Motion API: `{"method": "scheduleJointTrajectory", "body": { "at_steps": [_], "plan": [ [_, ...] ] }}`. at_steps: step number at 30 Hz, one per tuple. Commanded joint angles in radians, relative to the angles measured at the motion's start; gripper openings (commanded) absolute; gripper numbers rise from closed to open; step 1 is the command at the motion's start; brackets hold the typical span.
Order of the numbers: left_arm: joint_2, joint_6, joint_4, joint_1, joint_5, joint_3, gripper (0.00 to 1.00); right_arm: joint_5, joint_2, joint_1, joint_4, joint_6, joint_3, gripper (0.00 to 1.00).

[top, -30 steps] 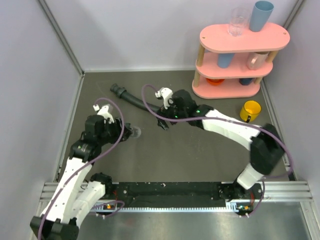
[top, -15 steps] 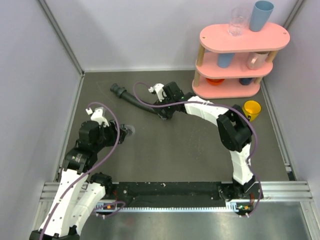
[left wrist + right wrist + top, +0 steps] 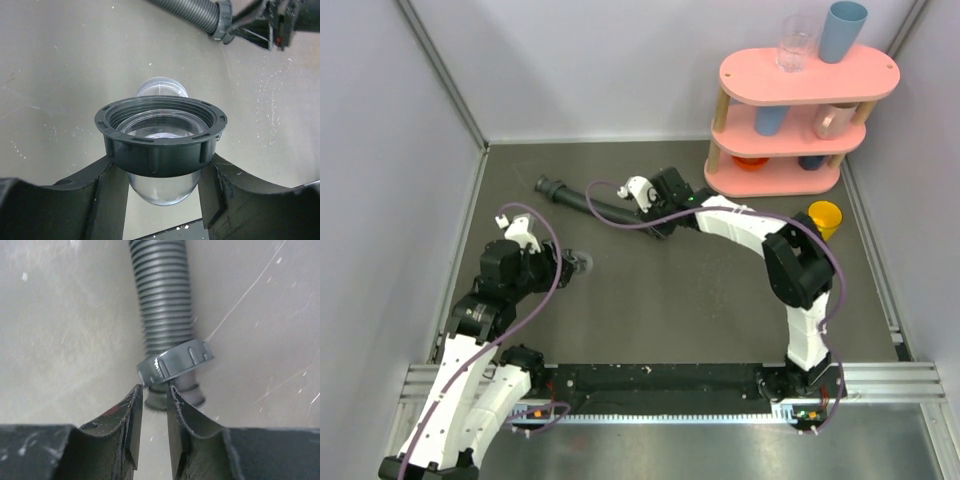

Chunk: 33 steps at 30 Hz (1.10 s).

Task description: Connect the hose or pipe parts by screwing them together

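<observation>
A long ribbed hose point(image 3: 590, 202) lies on the dark table at the back, its far cuff pointing left. In the right wrist view the hose point(image 3: 162, 295) ends in a grey ring nut point(image 3: 175, 362) with a short neck below it. My right gripper point(image 3: 154, 392) is closing at that neck, just under the nut; from above it point(image 3: 655, 215) sits at the hose's right end. My left gripper point(image 3: 162, 165) is shut on a fitting point(image 3: 160, 137): a dark-grey threaded ring nut over a clear dome. It holds the fitting point(image 3: 582, 264) above the table at the left, apart from the hose point(image 3: 192, 10).
A pink three-tier rack point(image 3: 790, 120) holding cups and a glass stands at the back right. A yellow cup point(image 3: 823, 217) sits in front of it. Grey walls close in the left, back and right. Purple cables loop over both arms.
My right gripper's jaws have nearly closed from wide open at the hose's end. The hose has swung a little, its far cuff shifting left. The left arm drew back slightly earlier and now holds still.
</observation>
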Motion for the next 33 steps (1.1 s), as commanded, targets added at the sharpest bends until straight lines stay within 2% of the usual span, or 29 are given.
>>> {"method": "scheduleJointTrajectory", "body": {
  "at_steps": [1, 3, 8, 11, 12, 15, 19, 21, 22, 24, 28, 33],
  "plan": [
    [0.005, 0.008, 0.053, -0.003, -0.008, 0.004, 0.00, -0.048, -0.205, -0.001, -0.069, -0.065, -0.169, 0.24],
    [0.002, 0.005, 0.050, -0.005, -0.025, 0.006, 0.00, -0.063, -0.282, -0.003, -0.086, -0.072, -0.241, 0.25],
    [0.005, 0.002, 0.044, -0.003, -0.039, 0.009, 0.00, 0.058, -0.556, -0.004, -0.132, 0.009, -0.488, 0.26],
    [0.005, -0.010, 0.021, -0.003, -0.103, 0.021, 0.00, 0.080, -0.647, -0.006, -0.126, 0.060, -0.531, 0.40],
    [0.000, -0.013, 0.012, -0.002, -0.119, 0.024, 0.00, 0.050, -0.654, -0.006, -0.106, 0.070, -0.522, 0.55],
    [-0.016, -0.024, 0.007, 0.001, -0.181, 0.029, 0.00, 0.057, -0.610, -0.006, 0.019, 0.147, -0.466, 0.73],
    [-0.030, -0.033, -0.010, 0.006, -0.220, 0.036, 0.00, 0.106, -0.458, -0.007, 0.112, 0.233, -0.347, 0.81],
    [-0.047, -0.033, -0.010, 0.006, -0.228, 0.032, 0.00, 0.225, -0.367, -0.006, 0.080, 0.306, -0.213, 0.81],
    [-0.053, -0.032, -0.010, 0.004, -0.226, 0.032, 0.00, 0.252, -0.274, -0.006, 0.051, 0.398, -0.158, 0.81],
    [-0.064, -0.033, -0.007, 0.004, -0.226, 0.030, 0.00, 0.275, -0.199, -0.006, -0.035, 0.475, -0.027, 0.77],
    [-0.060, -0.030, 0.001, 0.006, -0.218, 0.024, 0.00, 0.270, -0.082, -0.004, -0.063, 0.663, 0.071, 0.68],
    [-0.047, -0.027, 0.001, 0.004, -0.208, 0.026, 0.00, 0.273, -0.006, 0.002, -0.078, 0.771, 0.107, 0.52]
  ]
}}
